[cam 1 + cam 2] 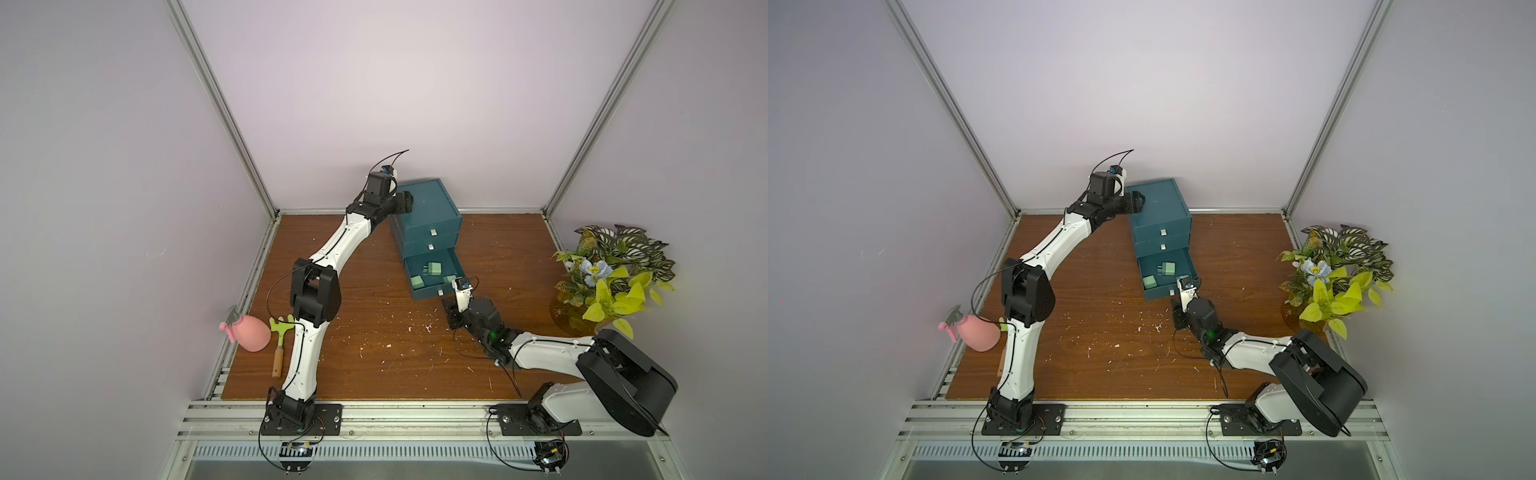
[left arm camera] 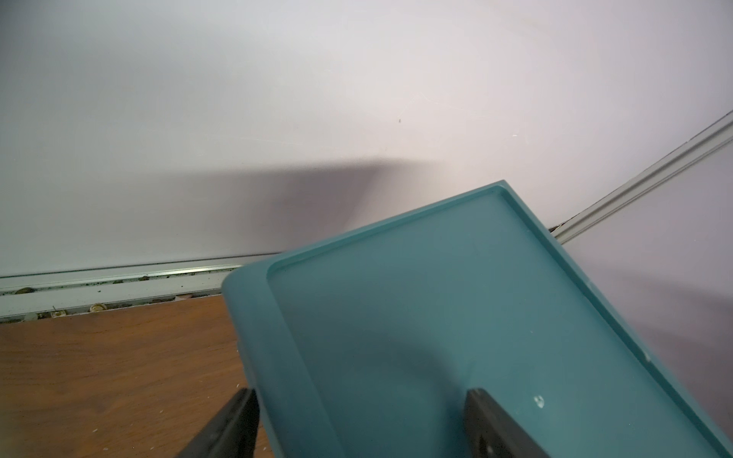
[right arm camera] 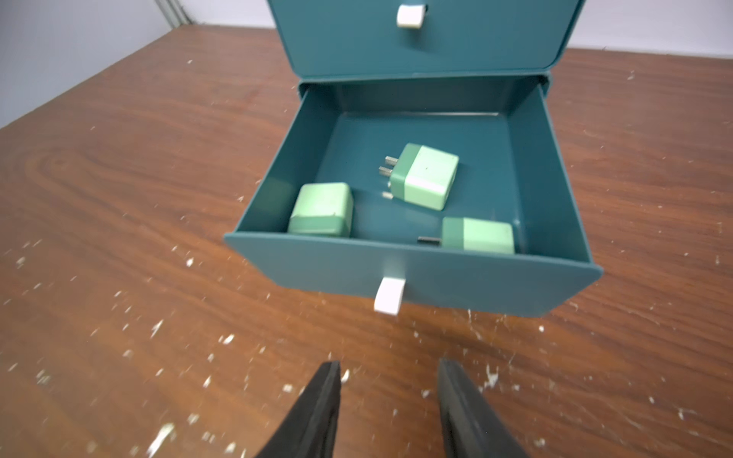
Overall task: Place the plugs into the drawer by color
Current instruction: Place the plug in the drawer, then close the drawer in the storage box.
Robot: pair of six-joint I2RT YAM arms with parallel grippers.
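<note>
The left gripper (image 2: 361, 392) sits astride the upper edge of the single dark teal cabinet (image 1: 428, 203), one finger beside its side wall and one over its top; whether it clamps cannot be told. Of the three drawers, two are shut and their contents hidden. The bottom drawer (image 3: 436, 277) stands pulled out over the bench (image 3: 119, 198), just ahead of the right gripper (image 3: 388, 365), whose jaws are spread and empty, short of the white pull tab (image 3: 389, 295). Beyond that tab lie three mint green plugs (image 3: 426, 176): the middle one farthest, the left plug (image 3: 321, 210) nearer, and the right plug (image 3: 480, 236) partly cut off by the drawer front.
</note>
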